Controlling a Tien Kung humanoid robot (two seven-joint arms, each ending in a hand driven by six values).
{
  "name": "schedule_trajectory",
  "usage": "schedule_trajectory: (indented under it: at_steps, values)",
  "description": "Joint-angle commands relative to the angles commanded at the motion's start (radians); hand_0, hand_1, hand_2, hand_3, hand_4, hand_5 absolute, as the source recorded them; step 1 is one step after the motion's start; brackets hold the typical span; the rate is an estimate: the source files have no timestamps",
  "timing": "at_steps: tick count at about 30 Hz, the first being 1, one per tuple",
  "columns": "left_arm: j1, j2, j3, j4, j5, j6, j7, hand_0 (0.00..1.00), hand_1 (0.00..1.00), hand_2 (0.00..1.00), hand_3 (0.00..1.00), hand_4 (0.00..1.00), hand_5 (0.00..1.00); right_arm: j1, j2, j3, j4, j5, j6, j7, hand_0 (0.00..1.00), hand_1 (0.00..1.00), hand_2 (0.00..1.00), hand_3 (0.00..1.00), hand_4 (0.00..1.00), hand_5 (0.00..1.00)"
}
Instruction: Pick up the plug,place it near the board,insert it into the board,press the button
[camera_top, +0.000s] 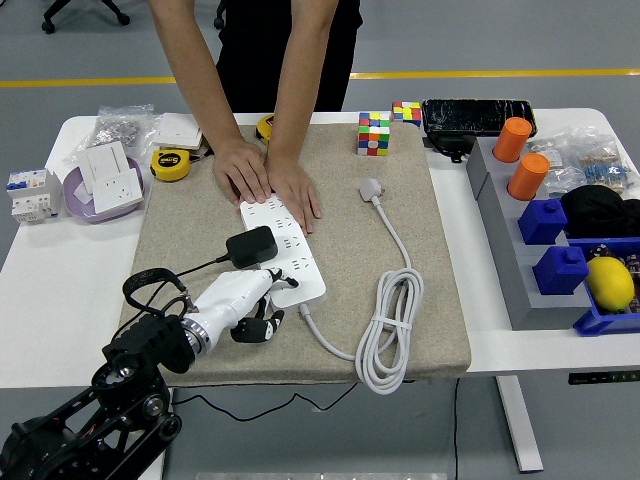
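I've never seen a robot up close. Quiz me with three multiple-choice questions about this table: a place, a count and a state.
1. Where does the black plug sit?
A. on the white power strip
B. in the purple bowl
C. beside the lemon

2. How many orange cylinders stand at the right?
A. one
B. two
C. four

3. What are the person's hands doing?
A. lifting the strip
B. pressing flat on the strip's far end
C. holding a cube

A: the plug rests on the strip. B: two show. B: both palms lie flat.
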Motion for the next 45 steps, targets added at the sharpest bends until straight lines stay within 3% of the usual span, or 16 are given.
schedule_trajectory:
  at_steps: [3,4,5,7,10,11,14,16,17,22,23,33,45]
  values:
    - [0.015,-0.001,-0.041,-0.071,-0.075,0.016,-0.035,0.167,0.019,0.151,0.766,0.533,0.002,-0.001,0.000,0.001,0.000,-0.003,0.000,-0.001,0.873,0.744,0.735,0.765,0.998,0.839]
    - [0.020,-0.002,-0.055,-0.092,-0.095,0.023,-0.047,0.180,0.035,0.159,0.692,0.495,0.002,-0.002,0.001,0.000,0.000,-0.002,0.000,-0.001,0.872,0.744,0.735,0.765,0.998,0.839]
    - [0.024,-0.002,-0.063,-0.107,-0.112,0.027,-0.054,0.180,0.035,0.159,0.692,0.495,0.002,-0.002,0.001,0.000,0.000,-0.002,0.000,-0.001,0.872,0.744,0.735,0.765,0.998,0.839]
    - [0.036,-0.005,-0.089,-0.136,-0.170,0.069,-0.097,0.180,0.035,0.159,0.692,0.495,0.002,-0.002,0.001,-0.001,0.000,-0.002,0.000,-0.001,0.872,0.744,0.735,0.765,0.998,0.839]
    - [0.049,-0.020,-0.139,-0.126,-0.299,0.178,-0.189,0.180,0.035,0.159,0.692,0.495,0.002,0.000,0.003,-0.003,0.000,-0.004,0.001,-0.002,0.872,0.744,0.735,0.765,0.998,0.839]
    - [0.060,-0.025,-0.171,-0.121,-0.342,0.220,-0.212,0.598,0.741,0.691,0.840,0.998,0.510,0.001,0.003,-0.011,0.000,0.005,0.000,0.000,0.873,0.744,0.735,0.765,0.998,0.839]
    - [0.076,-0.036,-0.245,-0.102,-0.459,0.282,-0.250,0.598,0.741,0.691,0.840,0.998,0.510,0.002,0.004,-0.011,0.000,0.000,-0.002,-0.002,0.873,0.744,0.735,0.765,0.998,0.839]
    - [0.083,-0.042,-0.290,-0.073,-0.544,0.308,-0.303,0.598,0.741,0.691,0.840,0.998,0.510,0.000,0.004,-0.008,0.000,-0.005,-0.002,-0.004,0.873,0.744,0.735,0.765,0.998,0.839]
    - [0.086,-0.044,-0.304,-0.064,-0.583,0.312,-0.325,0.916,0.998,0.979,0.953,0.998,0.825,0.000,0.004,-0.008,0.000,-0.005,-0.002,-0.004,0.873,0.744,0.735,0.765,0.998,0.839]
    - [0.113,-0.068,-0.365,-0.025,-0.797,0.282,-0.429,0.916,0.998,0.979,0.953,0.998,0.825,-0.005,0.007,-0.006,0.000,-0.009,-0.001,-0.005,0.873,0.744,0.735,0.765,0.998,0.839]
    - [0.118,-0.072,-0.375,-0.018,-0.836,0.273,-0.437,0.994,0.998,0.998,0.998,0.998,0.975,-0.005,0.008,-0.007,0.000,-0.008,-0.001,-0.005,0.873,0.744,0.735,0.765,0.998,0.840]
    - [0.131,-0.085,-0.440,0.039,-1.227,0.229,-0.449,0.998,0.998,0.994,0.998,0.998,0.998,-0.005,0.010,-0.009,0.000,-0.005,-0.001,-0.004,0.875,0.744,0.735,0.765,0.998,0.840]
    - [0.122,-0.092,-0.449,0.047,-1.235,0.231,-0.444,0.998,0.998,0.984,0.998,0.998,0.998,-0.010,0.010,0.004,0.000,-0.014,0.001,-0.005,0.873,0.745,0.735,0.765,0.998,0.840]
